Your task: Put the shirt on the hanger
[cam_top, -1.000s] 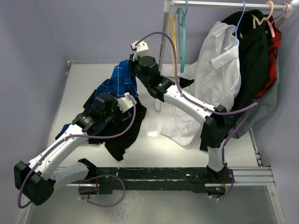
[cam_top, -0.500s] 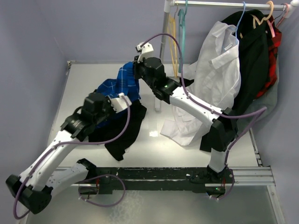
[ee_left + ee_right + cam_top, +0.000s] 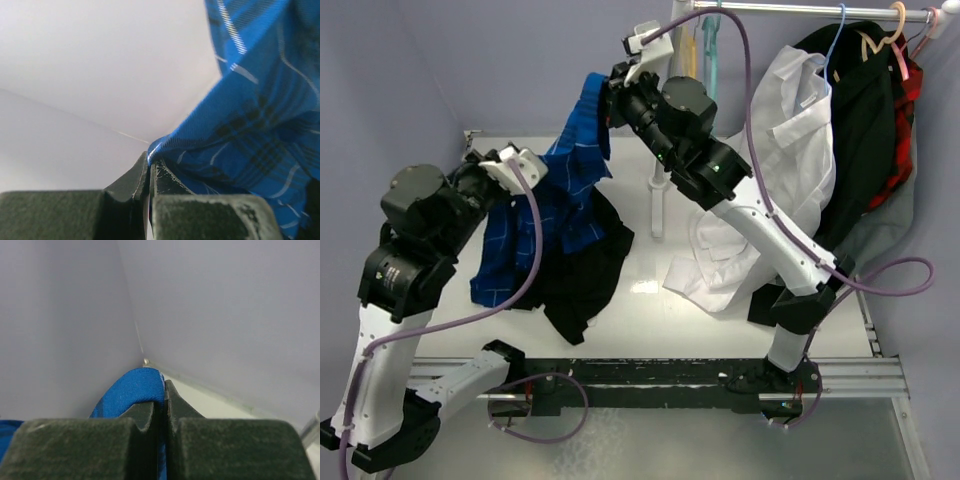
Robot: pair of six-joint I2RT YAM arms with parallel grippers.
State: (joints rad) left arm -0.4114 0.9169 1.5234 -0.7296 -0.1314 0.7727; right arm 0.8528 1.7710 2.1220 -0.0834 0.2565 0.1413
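The blue plaid shirt [image 3: 555, 195] hangs in the air above the table, stretched between my two grippers. My right gripper [image 3: 606, 100] is shut on its upper edge, high near the back wall. In the right wrist view a fold of the shirt [image 3: 132, 385] is pinched in the right gripper [image 3: 164, 386]. My left gripper [image 3: 538, 180] is shut on an upper-left part of the cloth. In the left wrist view the left gripper [image 3: 150, 159] bites an edge of the shirt [image 3: 260, 125]. The teal hanger [image 3: 711, 62] hangs on the rail, right of the right gripper.
A black garment [image 3: 582, 283] lies on the table [image 3: 650, 320] under the shirt. A white shirt [image 3: 785, 150] and dark clothes [image 3: 865, 120] hang from the rail [image 3: 800, 9] at the right. A yellow hanger [image 3: 692, 60] hangs beside the teal one. The rail's pole [image 3: 663, 150] stands mid-table.
My left gripper has shut on the shirt and risen up and to the left. The right gripper rose too, so the shirt has come up off the table.
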